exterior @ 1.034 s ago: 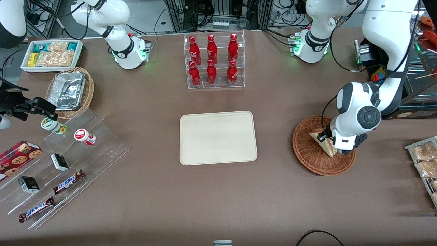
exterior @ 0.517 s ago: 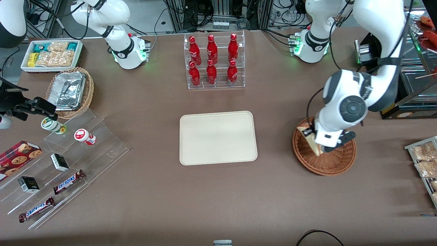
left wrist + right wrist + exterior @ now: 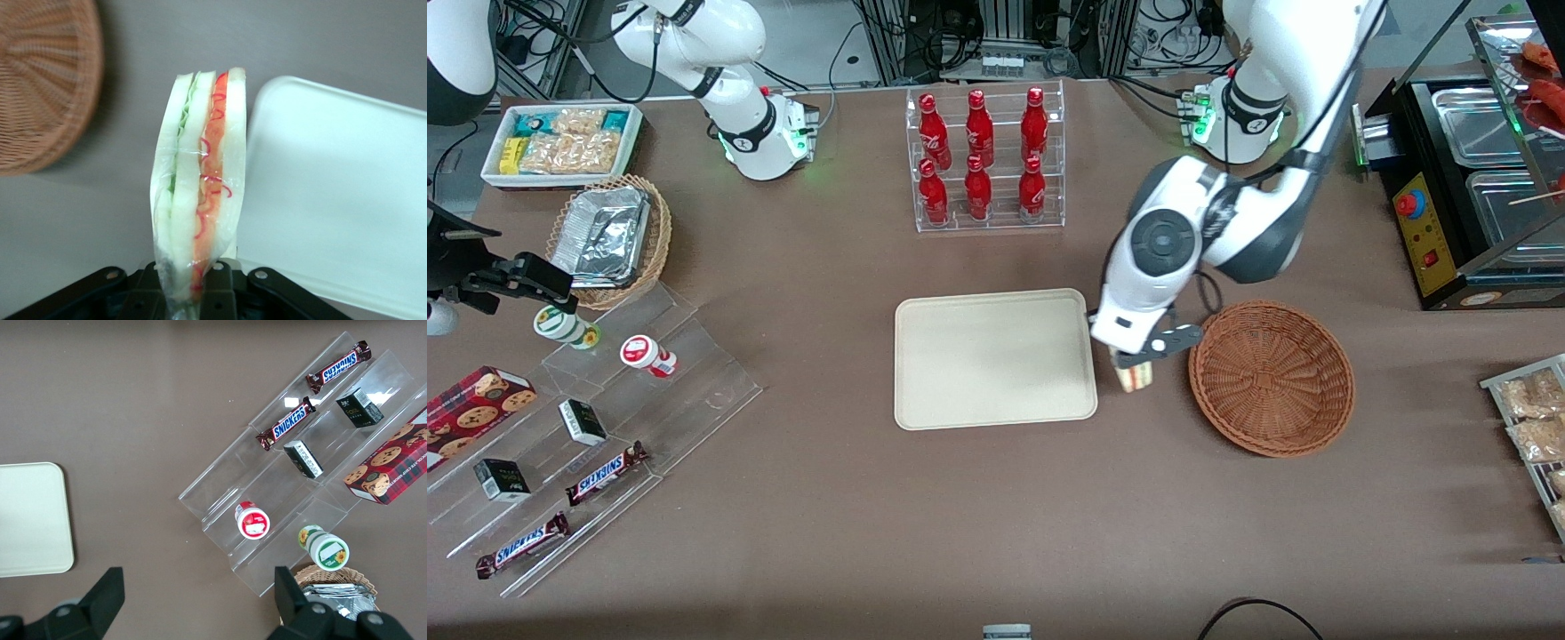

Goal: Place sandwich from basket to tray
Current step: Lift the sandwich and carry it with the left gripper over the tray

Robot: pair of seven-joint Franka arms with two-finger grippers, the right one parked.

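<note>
**Sandwich held above the table, between basket and tray**

Item 1. Gripper (image 3: 1136, 363): left arm's end effector, raised over bare table. Fingers clenched on the lower end of the sandwich; in the left wrist view the black finger mounts sit at the base of the wedge.

Item 2. Sandwich (image 3: 199, 200): triangular wedge in clear wrap, pale bread with green, orange and red filling along the cut edge. Held in the gripper, standing edge-up from the fingers, clear of the table. From the front view only its lower end (image 3: 1136, 377) shows beneath the wrist.

Item 3. Basket (image 3: 1272, 377): reddish-brown wicker, round and shallow. Sits just beside the gripper, toward the working arm's end of the table. Not touching the sandwich; its woven rim (image 3: 47, 87) is apart from the wedge in the wrist view.

Item 4. Tray (image 3: 996, 357): cream-beige, rectangular, rounded corners, low rim. Lies just beside the gripper, toward the parked arm's end of the table. The sandwich hangs close to the tray's (image 3: 333, 193) near edge, not yet over it in the front view.

Item 5. Bottle rack (image 3: 985, 160): clear stand with six red bottles, farther from the front camera than the gripper and well apart from it.
</note>
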